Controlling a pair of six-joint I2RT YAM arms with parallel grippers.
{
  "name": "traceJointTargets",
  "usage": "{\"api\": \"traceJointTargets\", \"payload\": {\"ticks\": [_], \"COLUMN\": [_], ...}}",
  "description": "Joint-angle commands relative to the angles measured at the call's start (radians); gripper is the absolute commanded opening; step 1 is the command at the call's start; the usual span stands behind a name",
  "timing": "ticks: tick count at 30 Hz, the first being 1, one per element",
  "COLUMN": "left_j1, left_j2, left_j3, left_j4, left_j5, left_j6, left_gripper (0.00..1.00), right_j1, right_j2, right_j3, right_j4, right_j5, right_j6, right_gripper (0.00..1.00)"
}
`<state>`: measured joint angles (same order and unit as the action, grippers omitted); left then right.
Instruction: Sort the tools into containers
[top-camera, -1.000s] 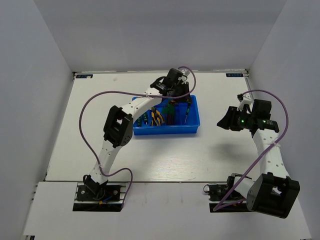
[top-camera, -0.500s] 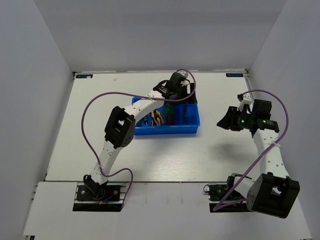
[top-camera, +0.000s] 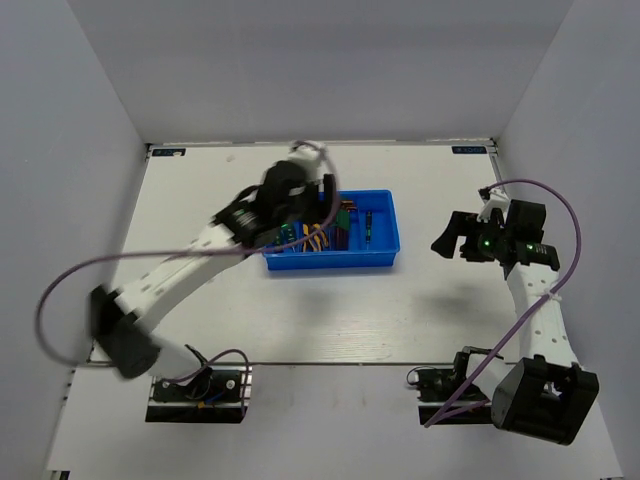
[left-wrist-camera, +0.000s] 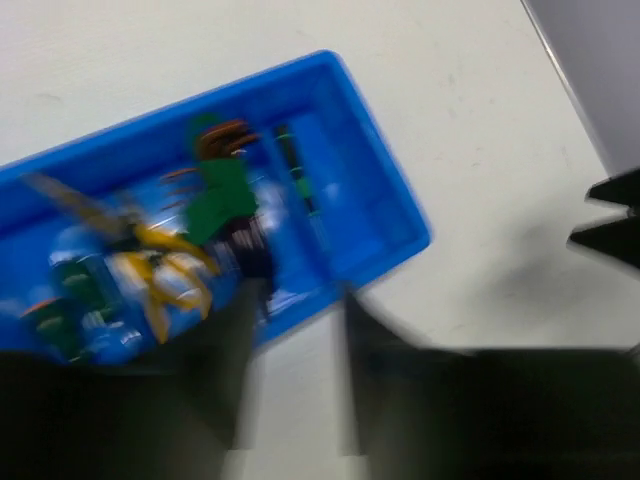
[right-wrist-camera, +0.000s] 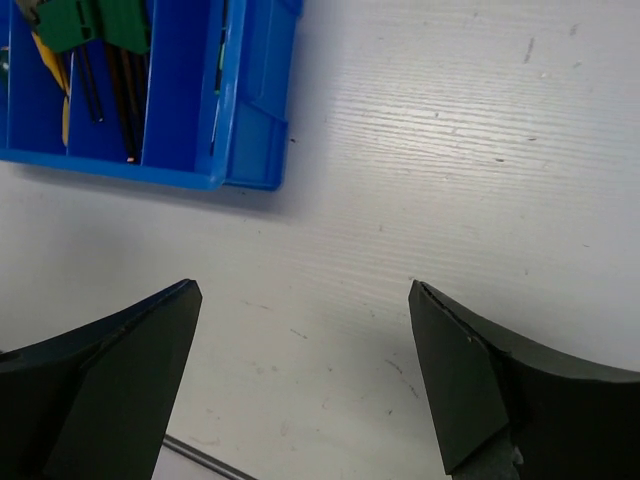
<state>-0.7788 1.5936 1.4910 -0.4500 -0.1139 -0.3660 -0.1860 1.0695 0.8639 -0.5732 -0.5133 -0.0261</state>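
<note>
The blue tray (top-camera: 332, 262) sits mid-table with the tools in its compartments. Yellow-handled pliers (left-wrist-camera: 150, 262) lie beside the hex keys in a green holder (left-wrist-camera: 222, 190). Green-handled screwdrivers (left-wrist-camera: 72, 290) are at the left end, and a slim dark screwdriver (top-camera: 367, 225) lies in the right compartment. My left gripper (top-camera: 322, 196) hovers at the tray's back left, blurred. In the left wrist view it (left-wrist-camera: 297, 295) shows a fairly wide gap with nothing in it. My right gripper (top-camera: 447, 236) stands wide open and empty over bare table right of the tray (right-wrist-camera: 250, 130).
White walls close in the table on three sides. The left arm's purple cable (top-camera: 60, 290) loops out to the left. Both arm bases sit at the near edge. Bare table (right-wrist-camera: 420, 150) lies under the right gripper (right-wrist-camera: 302, 287).
The left gripper let a screwdriver go into the right compartment, then swung up and back to the left, jaws widening. The right gripper's jaws have opened wider.
</note>
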Motion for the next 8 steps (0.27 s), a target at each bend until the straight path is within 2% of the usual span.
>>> {"api": "traceJointTargets", "payload": {"ticks": [1,4,8], "left_j1": [0.035,0.058,0.082], "left_j2": [-0.305,-0.439,-0.553], "left_j3": [-0.257,-0.374,-0.512], "left_j4": [0.022,-0.091,-0.067], "left_j5": [-0.216,-0.332,-0.285], "left_j6": [0.110,0.110,0.110], "left_gripper": [0.99,1.00,1.00], "right_j1": [-0.003,-0.004,-0.001], "right_j2": [-0.060,-0.092,-0.111], "right_j3": [-0.012,-0.025,-0.037], "right_j4": [0.056,0.081,0.105], "right_j5": [0.103,0.111,0.098], "right_j6": [0.044,0.075,0.078], "right_gripper": [0.91,0.91,0.91]}}
